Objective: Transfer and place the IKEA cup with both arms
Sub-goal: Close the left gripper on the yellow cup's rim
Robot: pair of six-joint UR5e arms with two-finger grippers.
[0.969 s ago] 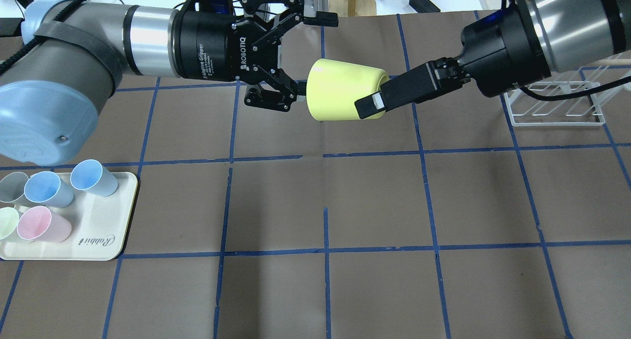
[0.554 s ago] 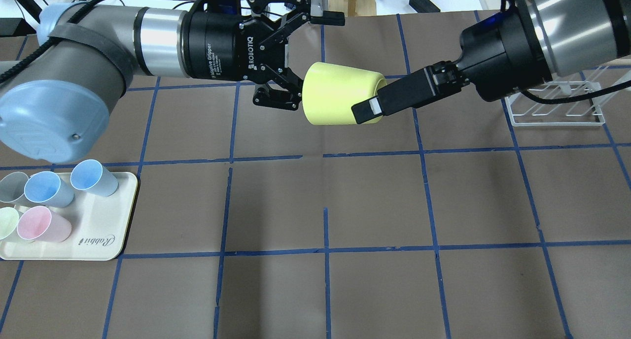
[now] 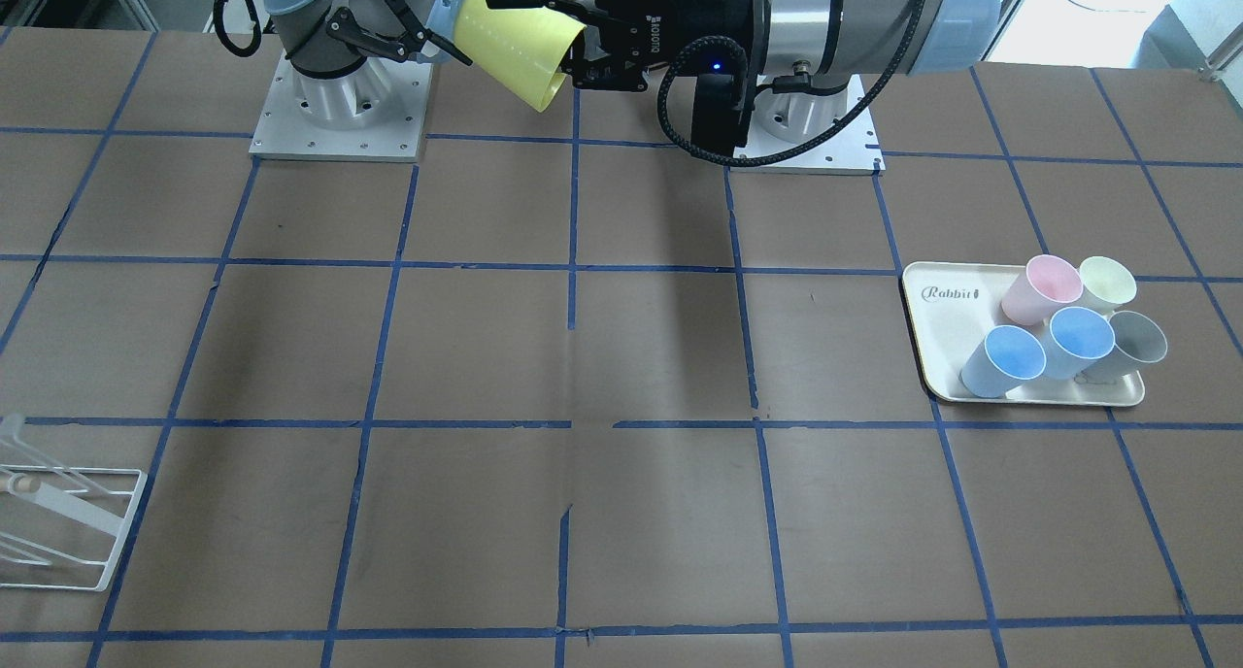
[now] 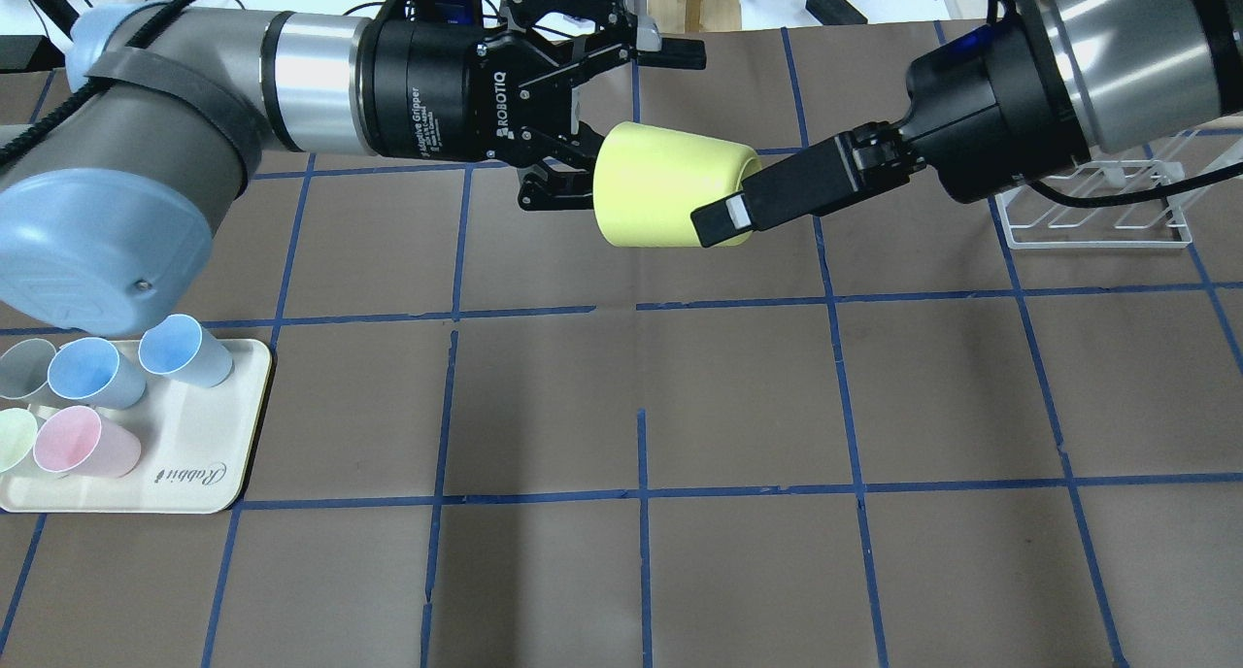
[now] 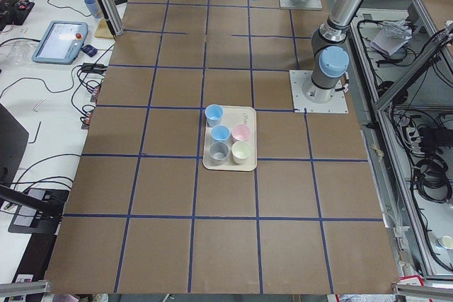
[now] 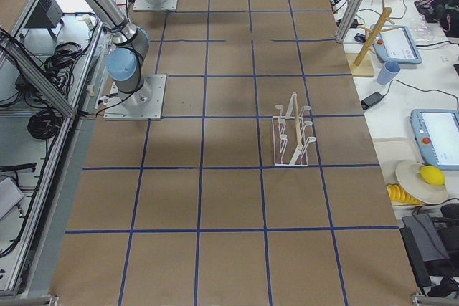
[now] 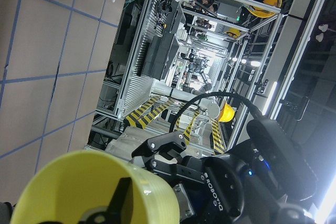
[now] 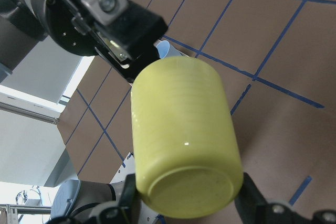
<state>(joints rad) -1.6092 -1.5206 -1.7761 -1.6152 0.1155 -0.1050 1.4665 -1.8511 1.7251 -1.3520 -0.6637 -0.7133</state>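
I see the right end effector (image 4: 723,200) clamped on the sideways yellow cup (image 4: 655,187), the left end effector (image 4: 629,124) spread apart at its mouth

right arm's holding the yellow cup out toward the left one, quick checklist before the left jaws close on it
1. Grip: right gripper is shut on the IKEA cup near its base: ok.
2. Receiver: left gripper has its jaws open: ok.
3. Facing: the cup's mouth points at the left gripper: ok.
4. Alignment: rim between the left jaws: cannot tell. One finger overlaps the mouth in the left wrist view, while the other looks apart from the cup in the overhead view.
5. Clearance: cup held off the table: ok.
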